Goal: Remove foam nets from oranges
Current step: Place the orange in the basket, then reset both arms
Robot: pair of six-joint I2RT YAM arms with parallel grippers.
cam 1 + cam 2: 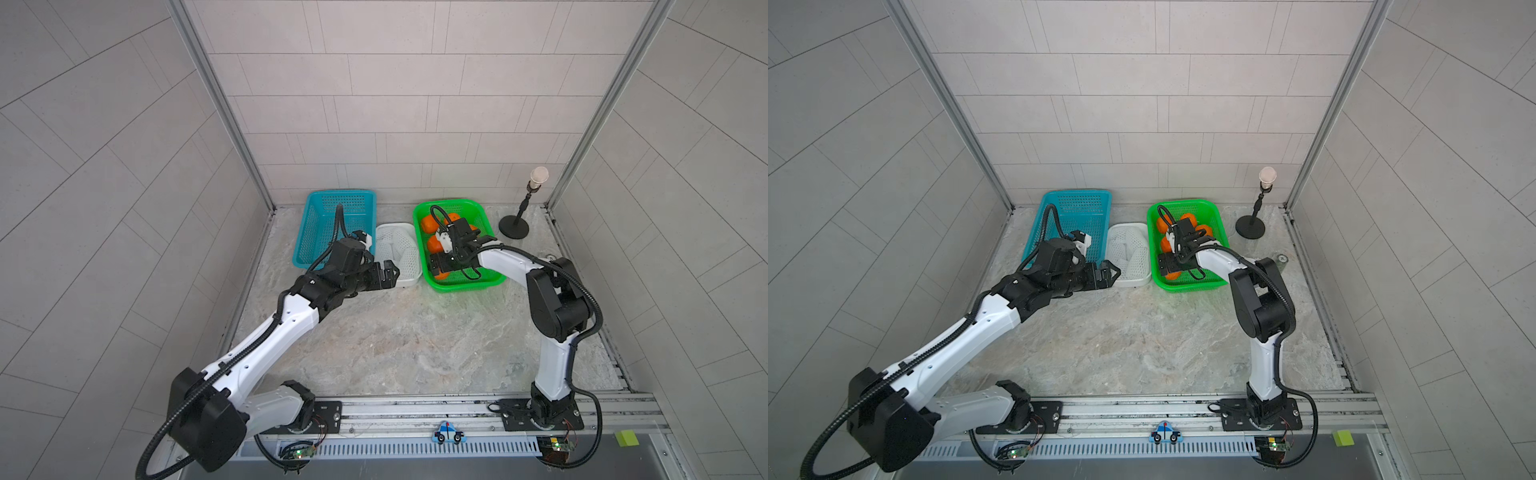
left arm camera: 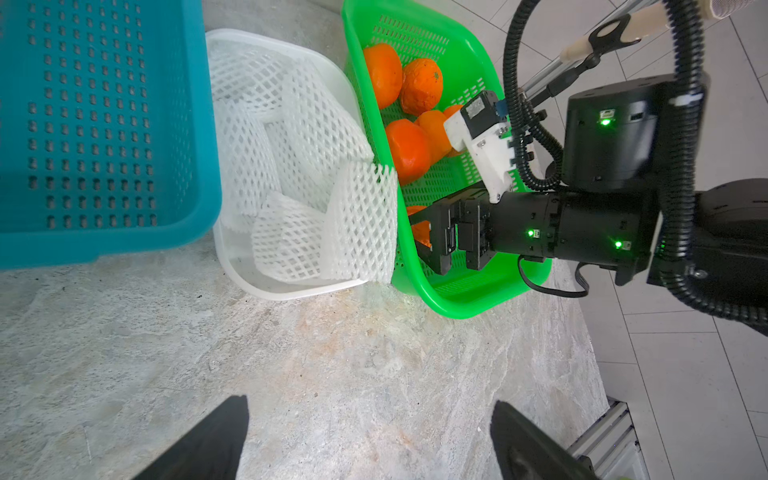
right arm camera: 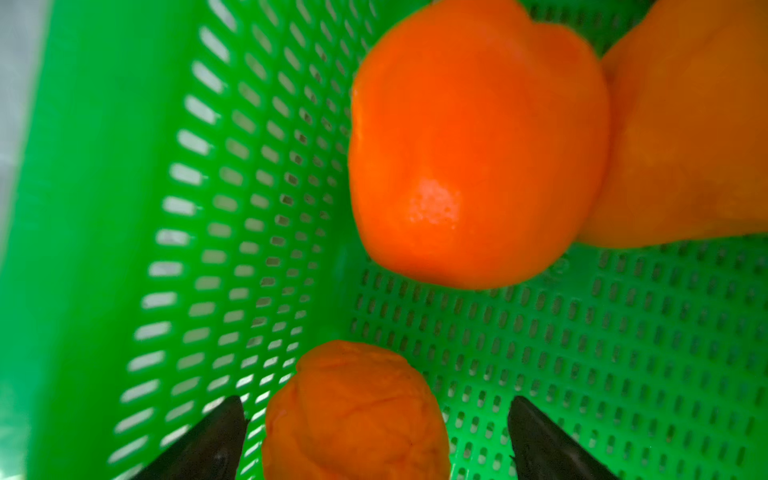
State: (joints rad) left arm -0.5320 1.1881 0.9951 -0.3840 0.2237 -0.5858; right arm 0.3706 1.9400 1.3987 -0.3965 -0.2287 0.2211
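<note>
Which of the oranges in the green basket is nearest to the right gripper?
The orange lying alone between the open jaws of the right gripper; the other oranges lie farther along the green basket.

A teal perforated basket (image 1: 340, 194), a white plastic tub (image 1: 409, 283) and a green perforated basket (image 1: 453, 203) stand side by side at the back of the marbled tabletop (image 1: 395, 340). A black round-based stand (image 1: 514, 227) stands near the green basket. A toy police car (image 1: 448, 433) sits at the front edge.

I see glossy perforated plastic on the green basket (image 3: 83, 208), shiny dimpled skin on the oranges (image 3: 478, 145), soft matt foam nets (image 2: 361, 220), and a mottled stone-look table (image 2: 332, 374).
</note>
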